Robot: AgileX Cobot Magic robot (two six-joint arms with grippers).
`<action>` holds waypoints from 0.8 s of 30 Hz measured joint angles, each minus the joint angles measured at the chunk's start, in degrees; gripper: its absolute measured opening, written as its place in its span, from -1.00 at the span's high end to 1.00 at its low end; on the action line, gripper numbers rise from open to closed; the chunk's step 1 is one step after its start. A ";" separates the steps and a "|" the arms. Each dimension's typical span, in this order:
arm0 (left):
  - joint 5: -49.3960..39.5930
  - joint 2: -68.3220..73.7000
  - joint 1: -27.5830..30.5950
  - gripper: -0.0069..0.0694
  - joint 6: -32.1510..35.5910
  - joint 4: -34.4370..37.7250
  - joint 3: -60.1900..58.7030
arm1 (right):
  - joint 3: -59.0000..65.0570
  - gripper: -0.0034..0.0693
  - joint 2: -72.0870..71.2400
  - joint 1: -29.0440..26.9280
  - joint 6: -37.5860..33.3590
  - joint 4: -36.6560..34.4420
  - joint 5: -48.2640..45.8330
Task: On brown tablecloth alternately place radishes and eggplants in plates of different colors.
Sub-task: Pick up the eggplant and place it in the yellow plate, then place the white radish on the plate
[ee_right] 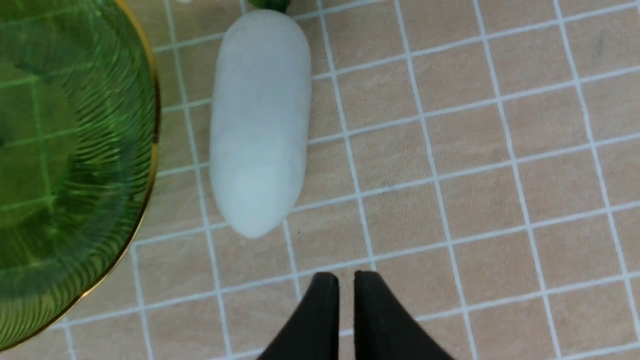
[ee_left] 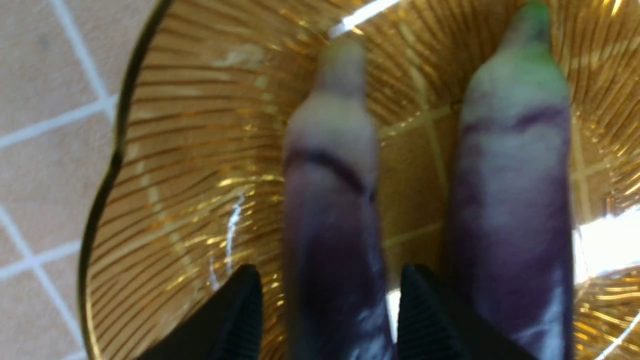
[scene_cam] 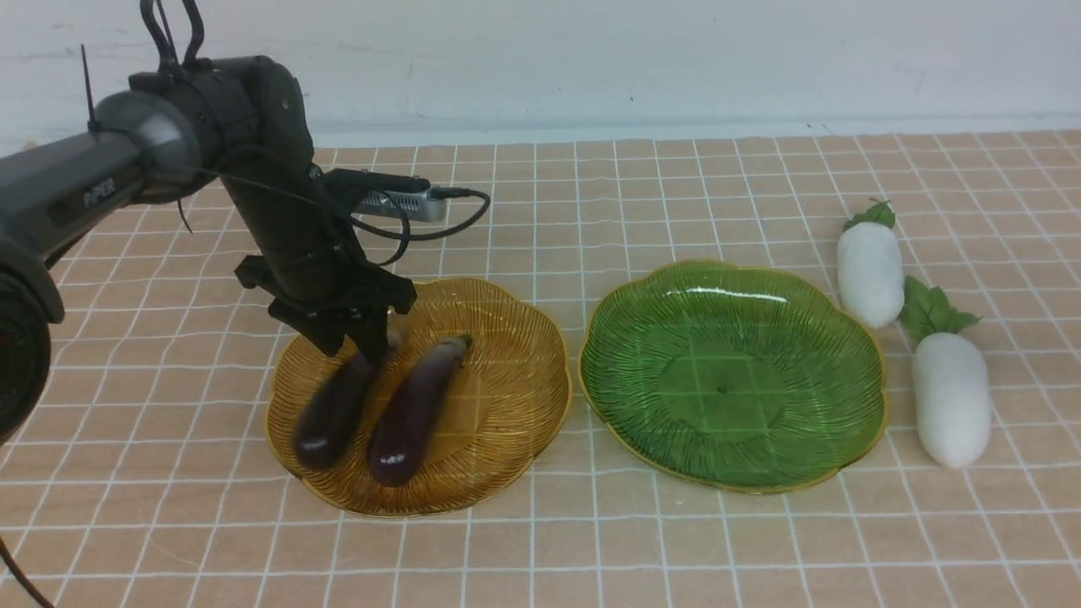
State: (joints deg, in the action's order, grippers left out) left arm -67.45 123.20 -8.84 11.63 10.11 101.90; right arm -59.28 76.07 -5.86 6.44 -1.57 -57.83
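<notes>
L gripper (ee_left: 330, 280) open, loosely straddling left eggplant (scene_cam: 334, 409) in amber plate (scene_cam: 524, 371), not clamped; R gripper (ee_right: 346, 287) near-closed, empty.

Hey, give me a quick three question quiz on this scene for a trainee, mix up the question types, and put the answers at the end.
1. True or false: both eggplants lie in the amber plate.
2. Where do the two radishes lie relative to the green plate?
A. Inside it
B. On the brown tablecloth beside it
C. Stacked on its rim
3. Fill in: the ___ gripper straddles one eggplant with its jaws apart.

Key: 1 true; 2 B; 3 left gripper.
</notes>
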 joint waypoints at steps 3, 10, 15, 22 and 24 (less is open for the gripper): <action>0.57 0.11 -0.07 -0.22 0.62 0.16 0.00 | -2.98 0.63 5.13 0.00 0.00 0.02 0.08; -1.80 -0.32 -0.07 -0.25 -2.59 0.16 1.35 | -12.30 -0.56 21.56 0.00 0.28 -3.17 4.44; -2.46 -5.90 0.57 0.65 -2.59 0.30 3.25 | -17.44 -0.96 32.55 0.00 -0.76 -7.57 4.81; -2.95 -17.45 0.91 0.83 -2.59 -0.64 0.34 | -21.16 -0.88 40.15 0.00 -1.88 -8.82 4.64; -3.01 -20.23 0.91 0.83 -2.59 -0.70 -0.88 | -21.63 -0.72 41.19 0.00 -2.34 -9.20 3.57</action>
State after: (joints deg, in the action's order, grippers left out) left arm -70.47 102.98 -7.93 9.04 9.41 101.02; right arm -80.91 117.26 -5.86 4.10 -10.77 -54.26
